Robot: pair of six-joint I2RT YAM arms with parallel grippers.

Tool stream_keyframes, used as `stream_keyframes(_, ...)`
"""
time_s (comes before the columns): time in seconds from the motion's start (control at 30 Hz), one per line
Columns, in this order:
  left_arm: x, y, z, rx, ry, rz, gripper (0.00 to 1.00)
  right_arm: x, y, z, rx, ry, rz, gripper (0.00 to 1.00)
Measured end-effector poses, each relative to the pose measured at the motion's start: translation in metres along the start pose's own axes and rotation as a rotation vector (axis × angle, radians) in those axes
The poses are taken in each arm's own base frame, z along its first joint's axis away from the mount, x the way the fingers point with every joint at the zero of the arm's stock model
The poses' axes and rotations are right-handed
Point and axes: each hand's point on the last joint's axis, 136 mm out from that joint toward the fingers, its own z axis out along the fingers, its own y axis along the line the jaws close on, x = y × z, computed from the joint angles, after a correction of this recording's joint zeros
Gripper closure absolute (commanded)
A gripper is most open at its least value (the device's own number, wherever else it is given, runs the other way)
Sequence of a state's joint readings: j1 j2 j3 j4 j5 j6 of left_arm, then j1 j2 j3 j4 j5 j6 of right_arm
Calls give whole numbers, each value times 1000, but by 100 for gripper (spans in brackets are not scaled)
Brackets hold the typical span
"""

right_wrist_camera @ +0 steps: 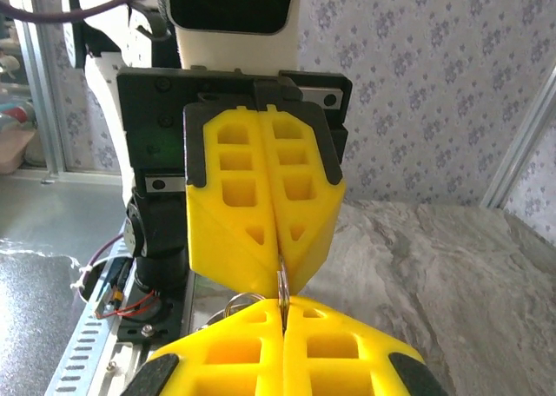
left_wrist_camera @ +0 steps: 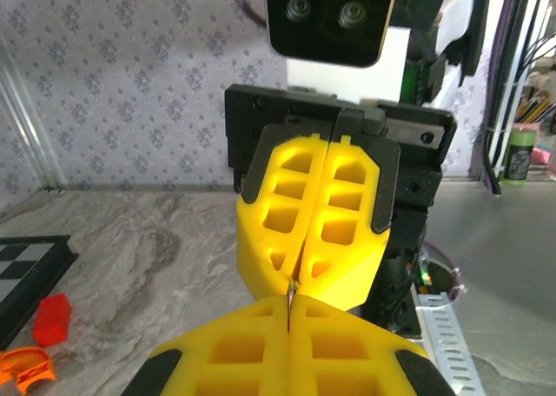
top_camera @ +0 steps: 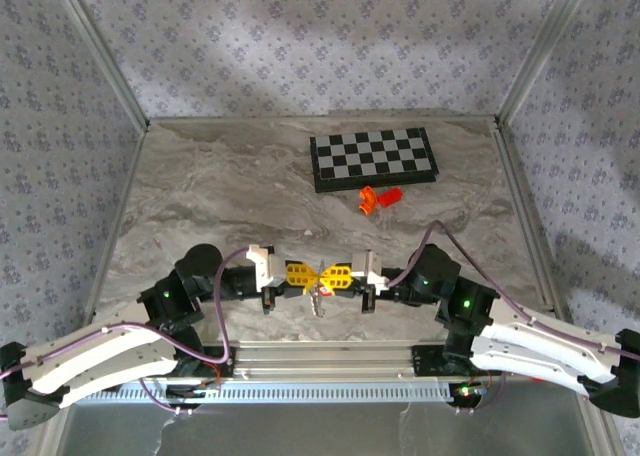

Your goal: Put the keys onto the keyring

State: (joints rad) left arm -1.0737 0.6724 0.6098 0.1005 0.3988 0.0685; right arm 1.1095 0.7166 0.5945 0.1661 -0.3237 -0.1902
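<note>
Keys (top_camera: 318,298), lower centre, look blurred; a metal sliver (left_wrist_camera: 289,302) is mostly hidden. Left gripper (top_camera: 311,276) and right gripper (top_camera: 325,276) meet tip-to-tip, both clamping it.

Built as a left arm (top_camera: 100,361) and a right arm (top_camera: 545,341) of long curved white shells joined by rounded black housings, dotted with small green lights (top_camera: 165,296) and trailed by thin purple-grey cables (top_camera: 221,311) looping from link to link. Tipped with a left gripper (top_camera: 312,276) and a right gripper (top_camera: 328,276) of bright yellow fingers (left_wrist_camera: 254,242), blocky and tapering, pierced with rectangular and triangular windows and edged in black at the base. Backed by black brackets (right_wrist_camera: 156,92) fastened with small screws, under a white wrist block (left_wrist_camera: 334,79) carrying a black camera plate (left_wrist_camera: 330,40) with two round lenses.
</note>
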Motion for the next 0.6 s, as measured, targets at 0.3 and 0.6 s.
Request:
stream_keyframes(0.3,4,12,-7,-75,123,53,76,4,-2,1,-17,162,-31,100)
stream_keyframes(0.6,19,16,-8,-86,240,64,74,16,0,1,-57,319,-26,100)
